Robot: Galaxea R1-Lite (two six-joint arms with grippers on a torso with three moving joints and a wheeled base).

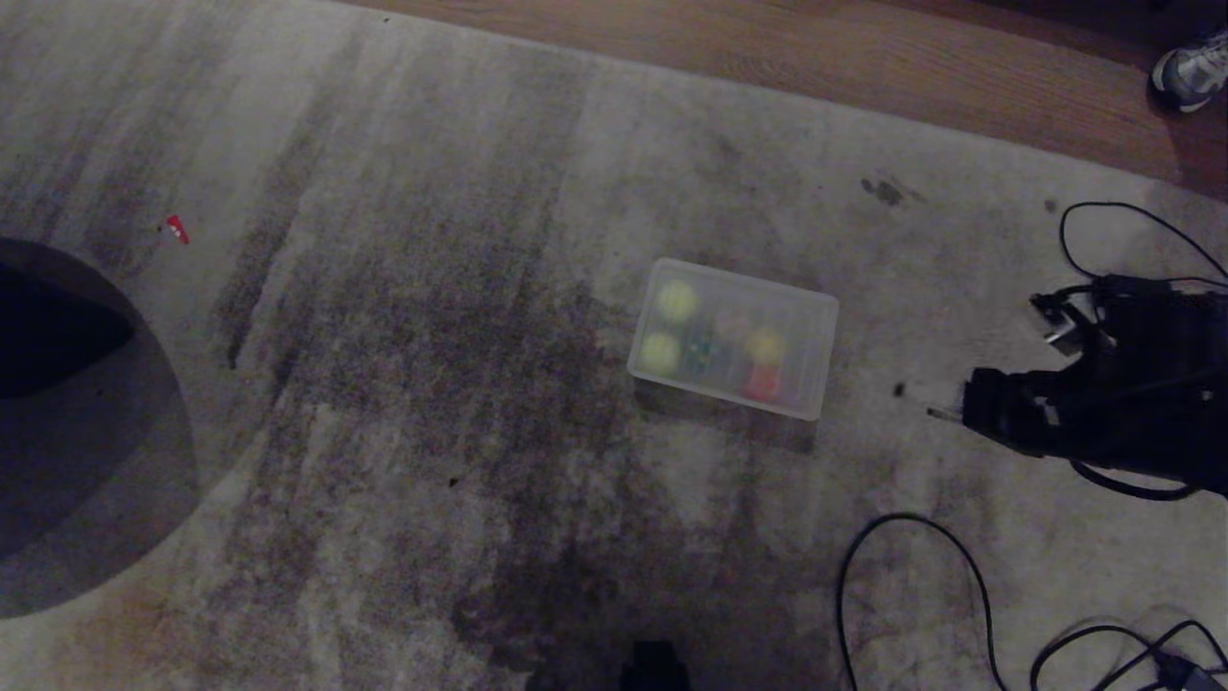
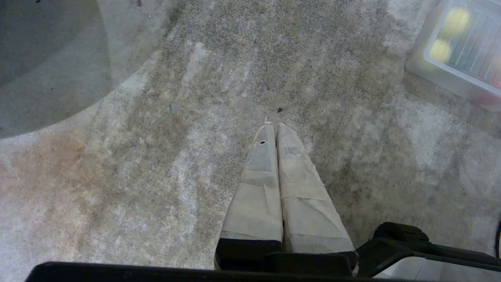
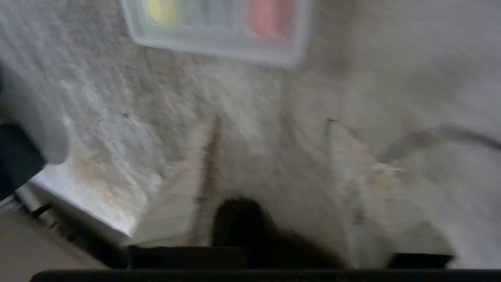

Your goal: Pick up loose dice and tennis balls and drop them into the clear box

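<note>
While the right gripper [image 3: 270, 156] hangs over the carpet [image 1: 432, 384] with its two fingers apart and nothing between them, the clear box [image 1: 825, 317] lies a little ahead of it, not touching. Inside the box I can see two tennis balls [image 1: 676, 300] and some dice [image 1: 765, 345], blurred by the ribbed lid on top. Black cables [image 1: 911, 576] curl on the carpet near the right arm. The left gripper [image 2: 274, 127] is pressed together, empty, above bare carpet. A shoe [image 1: 1192, 72] stands on the wooden floor [image 1: 863, 58].
</note>
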